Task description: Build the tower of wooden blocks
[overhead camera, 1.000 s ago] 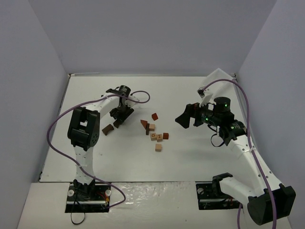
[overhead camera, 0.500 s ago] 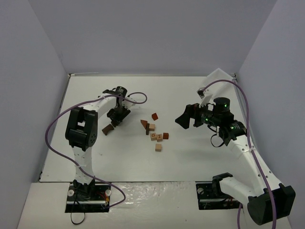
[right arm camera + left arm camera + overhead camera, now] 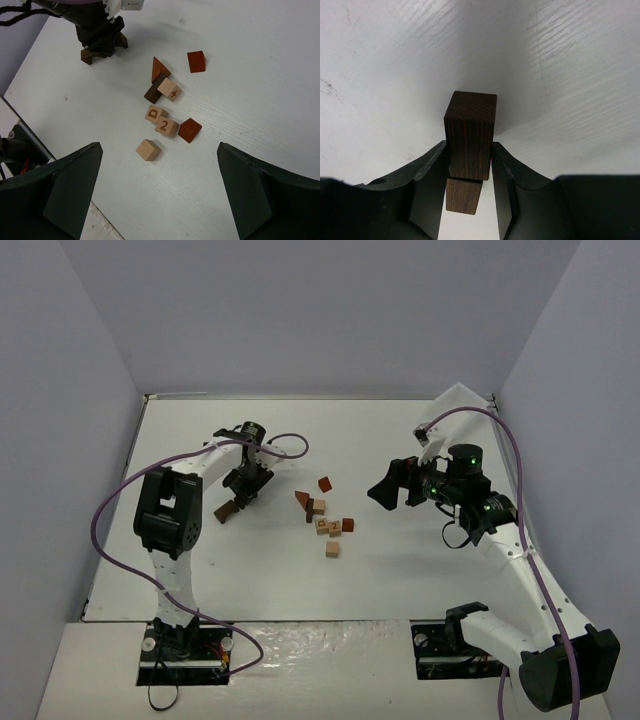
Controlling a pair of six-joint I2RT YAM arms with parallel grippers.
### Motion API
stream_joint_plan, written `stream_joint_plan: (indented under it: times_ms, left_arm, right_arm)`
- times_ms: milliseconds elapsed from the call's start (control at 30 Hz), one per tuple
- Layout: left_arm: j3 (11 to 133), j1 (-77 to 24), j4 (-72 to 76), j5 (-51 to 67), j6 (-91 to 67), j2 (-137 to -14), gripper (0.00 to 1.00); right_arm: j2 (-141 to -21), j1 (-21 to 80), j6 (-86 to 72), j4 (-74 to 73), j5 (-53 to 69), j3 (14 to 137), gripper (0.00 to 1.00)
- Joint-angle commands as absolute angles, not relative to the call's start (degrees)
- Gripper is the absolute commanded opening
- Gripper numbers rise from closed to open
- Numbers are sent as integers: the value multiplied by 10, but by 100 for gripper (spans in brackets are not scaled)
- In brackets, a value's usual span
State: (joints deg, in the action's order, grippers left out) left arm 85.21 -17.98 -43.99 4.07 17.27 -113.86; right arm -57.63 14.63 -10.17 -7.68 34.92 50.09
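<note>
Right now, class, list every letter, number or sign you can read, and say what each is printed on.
"+" on the upper pale cube.
"D" on the middle pale cube.
"2" on the adjoining pale cube.
The lone pale cube shows no print.

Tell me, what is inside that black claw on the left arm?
A tall dark brown wooden block is clamped between the fingers of the left gripper. A second dark brown piece shows farther from the camera; the held block hides part of it, so whether the two touch is unclear.
</note>
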Motion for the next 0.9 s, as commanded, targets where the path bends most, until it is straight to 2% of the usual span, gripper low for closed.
stream_joint_plan:
  times_ms: [0,867]
  left_arm:
    - [849,-177,-446,45,171,-1090,34]
    - [850,-170,-440,21,186,-1098,35]
  right_arm:
    - [-575,144,-94,-49,363,504,97]
    - [-574,144,-96,-49,374,500,97]
